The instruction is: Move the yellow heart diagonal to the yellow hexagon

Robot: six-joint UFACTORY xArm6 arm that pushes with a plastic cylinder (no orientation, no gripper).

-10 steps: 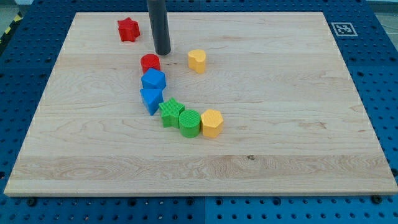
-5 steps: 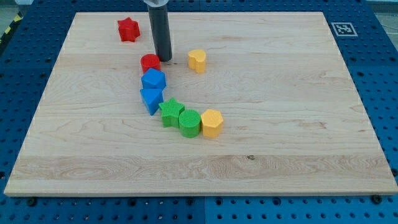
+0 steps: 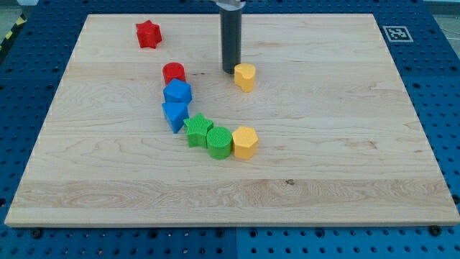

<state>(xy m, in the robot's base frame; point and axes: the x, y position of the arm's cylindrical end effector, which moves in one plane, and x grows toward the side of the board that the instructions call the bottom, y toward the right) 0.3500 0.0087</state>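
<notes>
my tip [image 3: 230, 70] is seen touching the table [image 3: 345, 165], pressed against the far-left side of the yellow heart [image 3: 245, 76], toward the table's far edge near its middle. no hand is fitted, only the bare rod, so nothing is gripped. the yellow hexagon [image 3: 245, 142] lies nearer the table's centre, well apart from the heart and almost straight toward the near edge from it. the hexagon is touched on its left by a green cylinder [image 3: 219, 142], followed by a green star [image 3: 198, 130], a blue triangular block [image 3: 175, 114], a blue pentagon-like block [image 3: 177, 93] and a red cylinder [image 3: 173, 73]. a red star [image 3: 148, 34] is set alone near the far-left corner.
</notes>
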